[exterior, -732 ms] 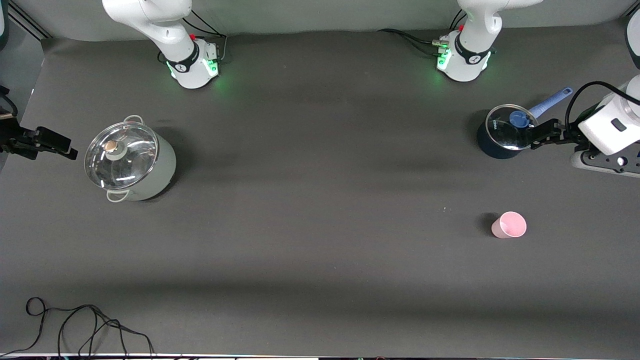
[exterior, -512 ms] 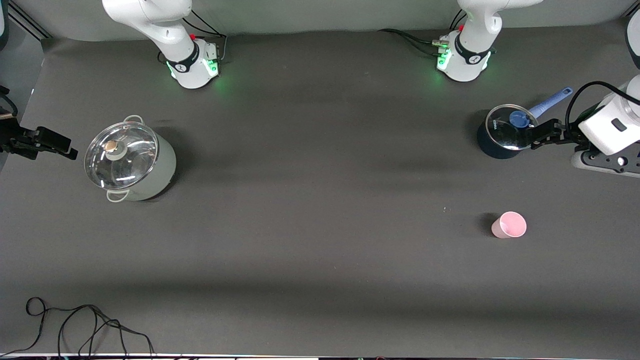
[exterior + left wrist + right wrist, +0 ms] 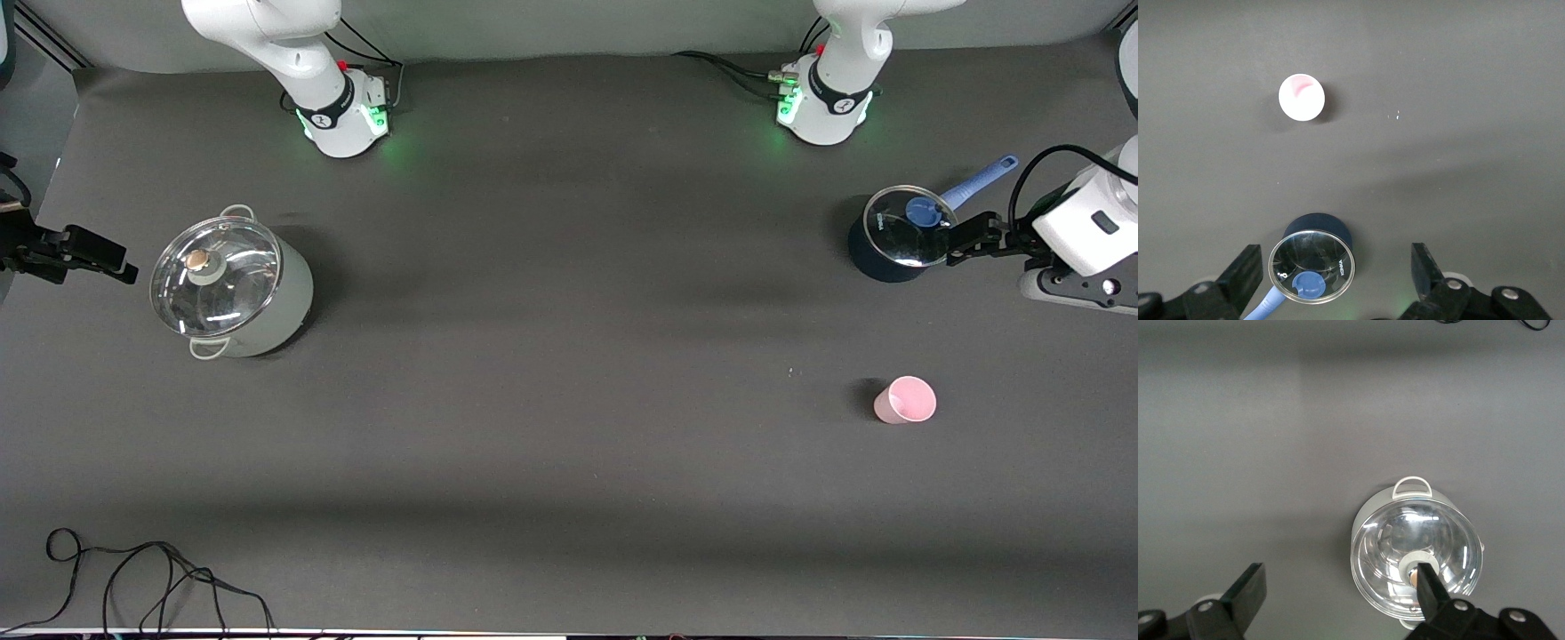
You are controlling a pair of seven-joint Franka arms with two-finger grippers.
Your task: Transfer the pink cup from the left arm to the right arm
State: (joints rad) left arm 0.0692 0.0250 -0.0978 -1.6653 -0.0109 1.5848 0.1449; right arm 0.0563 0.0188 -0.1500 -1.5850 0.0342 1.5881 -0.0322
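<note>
Cup (image 3: pixel 905 400) upright on desk (image 3: pixel 569 427), untouched. Left tool (image 3: pixel 965 240) spread, empty, over blue pot (image 3: pixel 893 238). Right tool (image 3: pixel 84 256) spread, empty, beside grey pot (image 3: pixel 231 283).

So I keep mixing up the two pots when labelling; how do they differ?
The pale grey-green metal pot is larger than the dark navy saucepan. It has two loop handles; the saucepan has one long blue handle. Its lid knob is tan, the saucepan's knob blue. Both stand upright with glass lids on, at opposite ends of the table.
</note>
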